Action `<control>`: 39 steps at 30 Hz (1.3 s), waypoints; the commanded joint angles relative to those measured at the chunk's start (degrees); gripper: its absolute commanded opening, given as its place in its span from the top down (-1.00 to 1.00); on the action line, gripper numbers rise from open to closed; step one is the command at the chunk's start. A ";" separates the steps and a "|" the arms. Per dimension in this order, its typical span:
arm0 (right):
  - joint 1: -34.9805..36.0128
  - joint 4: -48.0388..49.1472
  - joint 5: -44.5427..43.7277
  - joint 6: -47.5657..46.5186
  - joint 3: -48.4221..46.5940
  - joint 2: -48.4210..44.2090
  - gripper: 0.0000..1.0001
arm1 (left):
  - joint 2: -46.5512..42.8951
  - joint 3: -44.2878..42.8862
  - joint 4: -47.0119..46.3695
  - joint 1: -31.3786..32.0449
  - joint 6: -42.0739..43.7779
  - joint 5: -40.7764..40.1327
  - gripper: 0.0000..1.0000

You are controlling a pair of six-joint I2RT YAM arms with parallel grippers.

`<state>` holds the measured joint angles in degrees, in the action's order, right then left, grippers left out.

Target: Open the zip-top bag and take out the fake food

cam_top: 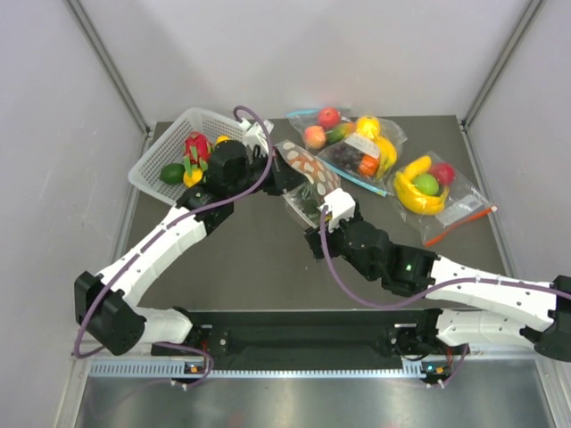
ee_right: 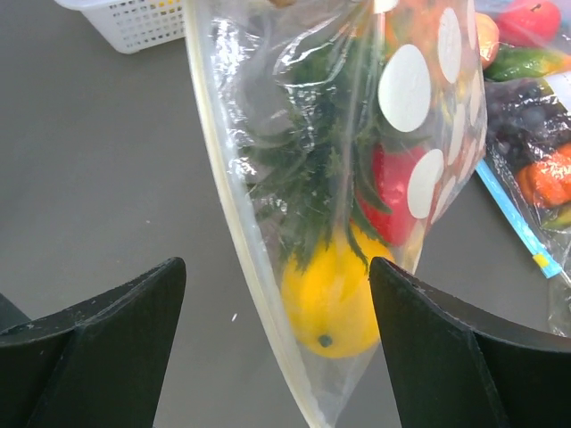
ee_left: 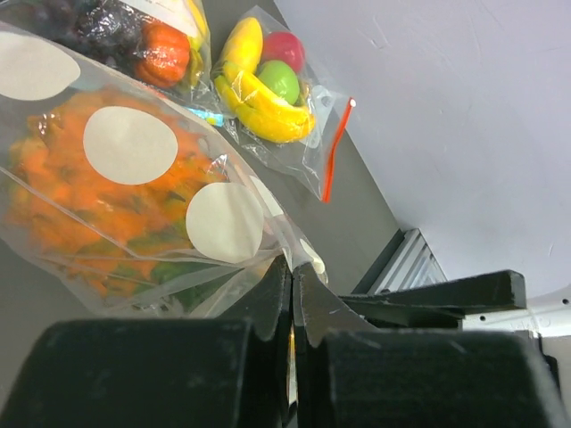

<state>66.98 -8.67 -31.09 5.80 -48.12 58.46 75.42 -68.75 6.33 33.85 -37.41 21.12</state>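
Note:
The dotted zip-top bag (cam_top: pixel 308 176) hangs above the table's middle, held up by my left gripper (cam_top: pixel 278 175), which is shut on its edge; the pinch shows in the left wrist view (ee_left: pixel 293 267). Inside the bag (ee_right: pixel 357 178) I see a yellow rounded fruit (ee_right: pixel 328 299), a red piece (ee_right: pixel 393 192) and the pineapple's green crown (ee_right: pixel 312 178). The pineapple's orange body shows through the bag (ee_left: pixel 107 196) in the left wrist view. My right gripper (ee_right: pixel 278 294) is open, its fingers on either side of the bag's lower end, not touching it. It sits around the lower part of the bag (cam_top: pixel 328 212).
A white basket (cam_top: pixel 165 152) with a pink dragon fruit (cam_top: pixel 196 145) stands at the back left. A clear bag with a blue zip strip (cam_top: pixel 352 143) and one with a red-orange strip holding bananas (cam_top: pixel 426 187) lie at the back right.

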 commanded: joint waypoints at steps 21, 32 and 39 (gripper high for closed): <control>1.05 5.06 -11.89 -5.18 -2.16 3.51 0.92 | -7.92 1.16 -0.62 0.17 -0.74 2.26 1.00; -1.06 -3.10 8.40 -0.01 -2.77 -2.03 1.00 | -10.02 7.05 0.01 0.26 10.32 -2.14 -0.02; -5.45 -7.41 19.91 1.93 -4.53 -3.87 1.00 | -14.41 6.70 -1.84 0.17 18.77 -0.91 -0.61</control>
<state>63.79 -16.67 -18.74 6.11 -49.08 57.23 65.32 -61.58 9.04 33.85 -24.49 19.86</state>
